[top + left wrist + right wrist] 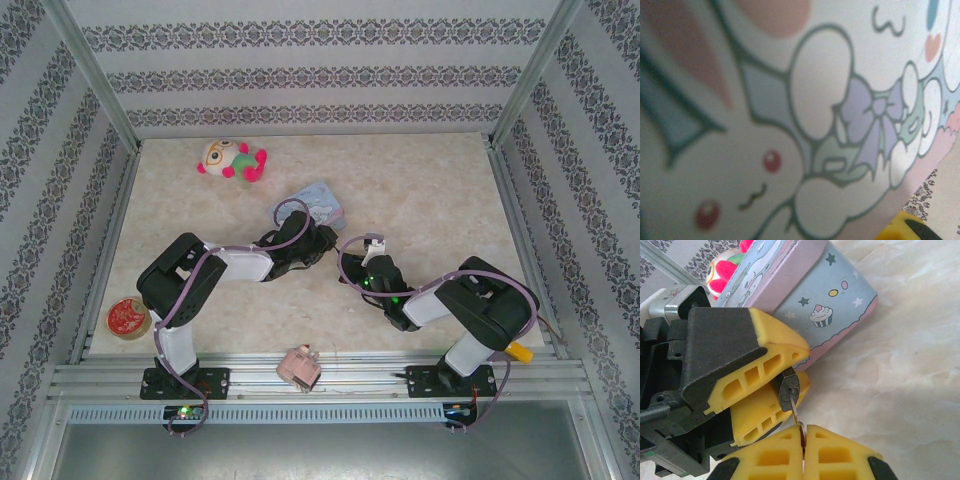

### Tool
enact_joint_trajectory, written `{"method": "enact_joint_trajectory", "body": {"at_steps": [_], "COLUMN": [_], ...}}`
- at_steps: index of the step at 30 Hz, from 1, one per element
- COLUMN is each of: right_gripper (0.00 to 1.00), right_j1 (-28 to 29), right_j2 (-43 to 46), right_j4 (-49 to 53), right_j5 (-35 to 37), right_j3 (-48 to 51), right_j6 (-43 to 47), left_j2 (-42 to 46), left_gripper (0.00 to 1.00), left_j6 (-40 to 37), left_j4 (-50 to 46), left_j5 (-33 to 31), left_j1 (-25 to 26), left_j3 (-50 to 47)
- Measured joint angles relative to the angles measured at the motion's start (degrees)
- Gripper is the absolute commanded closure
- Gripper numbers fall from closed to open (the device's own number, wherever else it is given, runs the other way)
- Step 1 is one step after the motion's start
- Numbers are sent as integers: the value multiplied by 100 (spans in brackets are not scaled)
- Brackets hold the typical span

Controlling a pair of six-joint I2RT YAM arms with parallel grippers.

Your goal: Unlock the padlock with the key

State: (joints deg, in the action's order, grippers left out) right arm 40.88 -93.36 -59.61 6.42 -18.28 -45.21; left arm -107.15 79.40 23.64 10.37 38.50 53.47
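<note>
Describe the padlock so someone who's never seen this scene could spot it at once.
In the right wrist view, find the pale blue cartoon tin; beside its lower edge the left gripper pinches the padlock. It is the small dark metal block with a keyhole, unlike the yellow fingers around it, and the thin key enters it from the right gripper.

Overhead looks down; both wrist views crowd the tin (840,305).

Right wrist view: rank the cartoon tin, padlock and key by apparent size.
1. Pale blue rectangular cartoon tin: largest by far.
2. Tiny dark metal padlock, clamped in the left tool.
3. Thin silvery metal key, pinched in the right tool; only a sliver shows.
Both sit nearer the camera than the tin, so the order holds.
</note>
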Motion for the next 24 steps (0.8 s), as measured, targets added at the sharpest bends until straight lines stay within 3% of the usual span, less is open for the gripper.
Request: {"method": "enact_joint_trajectory", "body": {"at_steps": [24], "right_gripper": [100], "right_j1": [-109], "right_j2": [-330], "right_j4": [-195], "right_j5": [-162], "right_j3": [-155], "right_j6": [-153], "left_j2": [-26], "left_gripper": [100], "left_j6": [17], "left_j4": [90], "left_j5": [-7], "left_j1": [-37], "left_j3": [0]}}
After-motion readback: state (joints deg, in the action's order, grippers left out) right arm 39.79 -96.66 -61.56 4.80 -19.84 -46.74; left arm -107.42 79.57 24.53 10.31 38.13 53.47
